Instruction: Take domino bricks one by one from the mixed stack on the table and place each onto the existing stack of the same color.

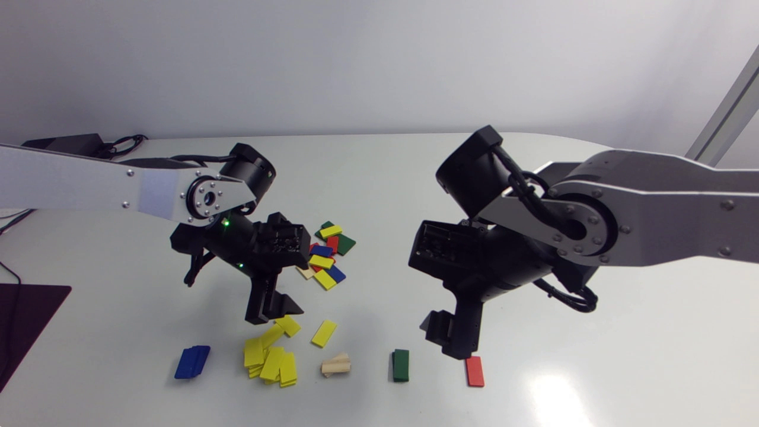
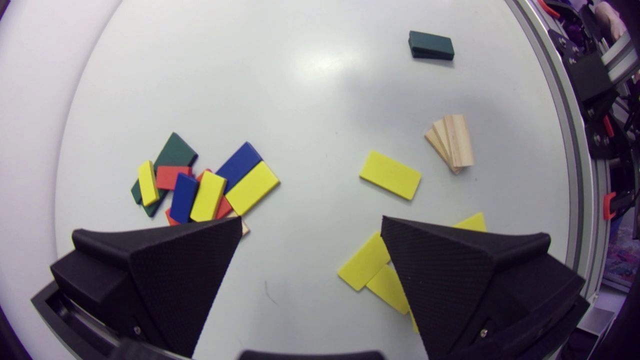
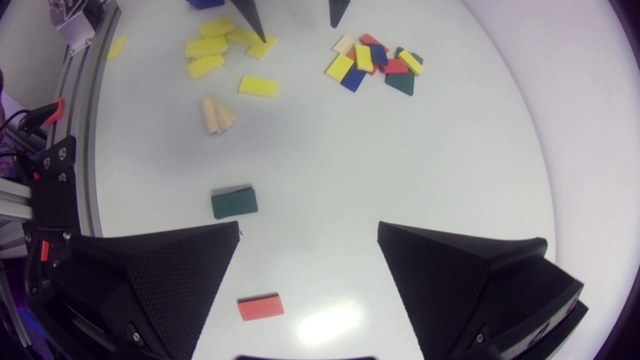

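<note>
**Left tool.** The left tool (image 2: 311, 220) is spread and holds nothing. It hangs over the far edge of the yellow stack (image 1: 270, 359). In the left wrist view, several yellow bricks lie flat under and beside one finger, fanned rather than squared. One yellow brick (image 1: 324, 333) lies alone on the tabletop (image 1: 379, 178), just right of that stack and apart from it.

**Right tool.** The right tool (image 3: 308, 225) is spread and holds nothing. In the right wrist view, the red brick (image 3: 260, 306) lies flat on the tabletop below the gap between the fingers and touches neither. In the head view, the tool stands just far and left of this brick.

**Sorted row.** The sorted stacks lie along the near side. From left to right:
- blue stack (image 1: 192, 362)
- yellow stack
- wood stack (image 1: 336, 365), its bricks fanned out of line
- green stack (image 1: 401, 365)
- red brick

Each stack is well apart from the next.

**Mixed stack.** The mixed stack (image 1: 326, 255) lies far of the row, between the two arms and nearer the left one. It shows yellow, blue, red, green and wood bricks, which overlap loosely. A dark green brick sits at its far right edge, and a blue and a yellow brick lie side by side at its near edge.
</note>
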Action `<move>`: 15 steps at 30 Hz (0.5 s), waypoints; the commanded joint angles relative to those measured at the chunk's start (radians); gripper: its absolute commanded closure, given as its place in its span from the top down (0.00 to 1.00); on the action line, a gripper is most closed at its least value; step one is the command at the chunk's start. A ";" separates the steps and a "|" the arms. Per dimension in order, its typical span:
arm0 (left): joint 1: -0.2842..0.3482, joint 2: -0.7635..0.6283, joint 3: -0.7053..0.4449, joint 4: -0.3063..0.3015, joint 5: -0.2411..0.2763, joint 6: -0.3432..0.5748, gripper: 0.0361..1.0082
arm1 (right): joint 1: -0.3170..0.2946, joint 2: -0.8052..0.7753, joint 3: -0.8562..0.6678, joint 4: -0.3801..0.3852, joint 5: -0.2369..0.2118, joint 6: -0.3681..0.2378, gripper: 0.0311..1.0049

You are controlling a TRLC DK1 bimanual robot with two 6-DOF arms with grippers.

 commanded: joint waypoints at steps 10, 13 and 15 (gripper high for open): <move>-0.076 0.066 0.035 -0.103 0.010 0.114 0.98 | -0.040 -0.015 -0.053 0.030 -0.038 0.012 0.96; -0.090 0.066 0.036 -0.133 0.017 0.119 0.98 | -0.041 -0.012 -0.053 0.033 -0.041 0.012 0.96; -0.101 0.068 0.035 -0.145 0.024 0.126 0.98 | -0.047 -0.012 -0.053 0.033 -0.044 0.012 0.96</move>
